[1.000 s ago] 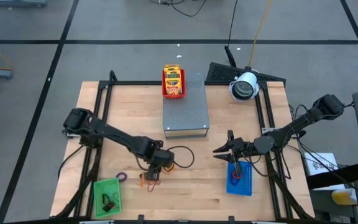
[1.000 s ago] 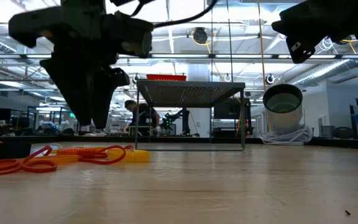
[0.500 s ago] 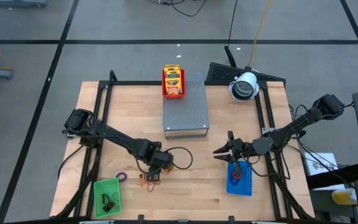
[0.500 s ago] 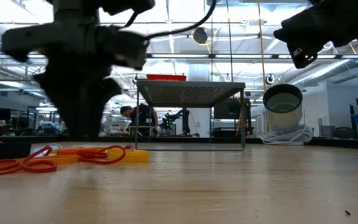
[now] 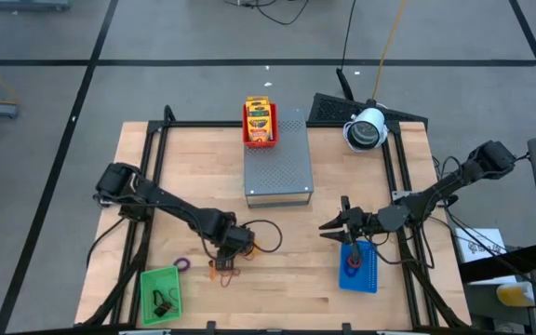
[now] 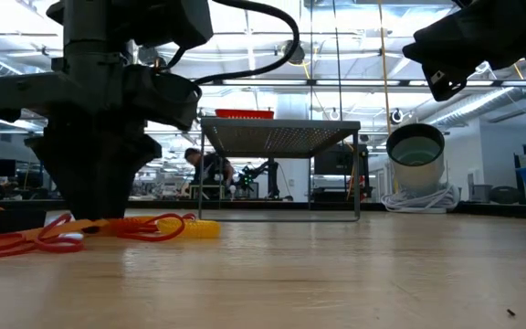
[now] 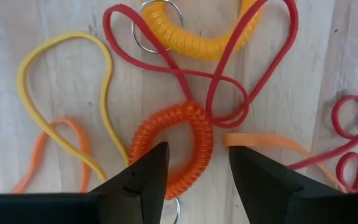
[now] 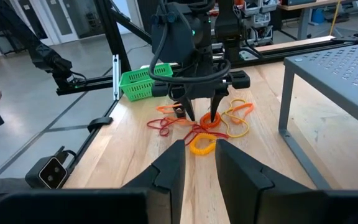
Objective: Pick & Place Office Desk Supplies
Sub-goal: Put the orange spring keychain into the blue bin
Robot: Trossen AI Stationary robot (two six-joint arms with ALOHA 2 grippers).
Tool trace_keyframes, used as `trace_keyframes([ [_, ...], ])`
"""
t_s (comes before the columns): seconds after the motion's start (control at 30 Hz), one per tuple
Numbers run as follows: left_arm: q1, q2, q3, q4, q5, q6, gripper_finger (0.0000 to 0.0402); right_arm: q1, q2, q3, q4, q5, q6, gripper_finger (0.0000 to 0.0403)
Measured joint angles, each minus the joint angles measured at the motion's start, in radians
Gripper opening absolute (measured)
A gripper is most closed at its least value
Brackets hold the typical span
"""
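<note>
Many bands (image 7: pixel 185 74) on wooden table (image 5: pixel 287 279)

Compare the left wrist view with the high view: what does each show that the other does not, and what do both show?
Only the left wrist view: the separate pieces of the pile, namely an orange coil ring between the left gripper's open fingers, a yellow coil, a red band and a yellow band.

Only the high view: the green tray, the blue tray, the red tray on the grey box, and the right gripper above the table near the blue tray.

Both: the left gripper over the pile on the wooden table.
</note>
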Motion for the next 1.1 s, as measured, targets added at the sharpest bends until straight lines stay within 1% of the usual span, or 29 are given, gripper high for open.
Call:
trace_keyframes([
  [0.2, -0.002, -0.001, -0.005, 0.002, -0.069, -0.054, 0.0182, 0.000, 0.000, 0.000, 0.000, 0.000, 0.000, 0.0077],
  [0.63, -0.013, 0.000, -0.005, 0.002, -0.099, -0.078, 0.0178, 0.000, 0.000, 0.000, 0.000, 0.000, 0.000, 0.0077],
  [0.7, -0.013, 0.000, -0.005, 0.005, -0.101, -0.079, 0.0162, 0.000, 0.000, 0.000, 0.000, 0.000, 0.000, 0.0077],
  [0.77, -0.013, 0.000, -0.006, 0.007, -0.102, -0.078, 0.0132, 0.000, 0.000, 0.000, 0.001, 0.000, 0.000, 0.0077],
  [0.93, -0.012, 0.000, -0.006, 0.022, -0.105, -0.075, 0.0028, 0.000, 0.000, 0.000, 0.004, 0.000, 0.000, 0.0077],
  [1.0, -0.013, 0.000, -0.006, 0.022, -0.105, -0.075, 0.0014, 0.000, 0.000, 0.000, 0.004, 0.000, 0.000, 0.0077],
  [1.1, -0.012, 0.000, -0.006, 0.022, -0.104, -0.079, 0.0022, 0.000, 0.000, 0.000, 0.004, 0.000, 0.000, 0.0077],
])
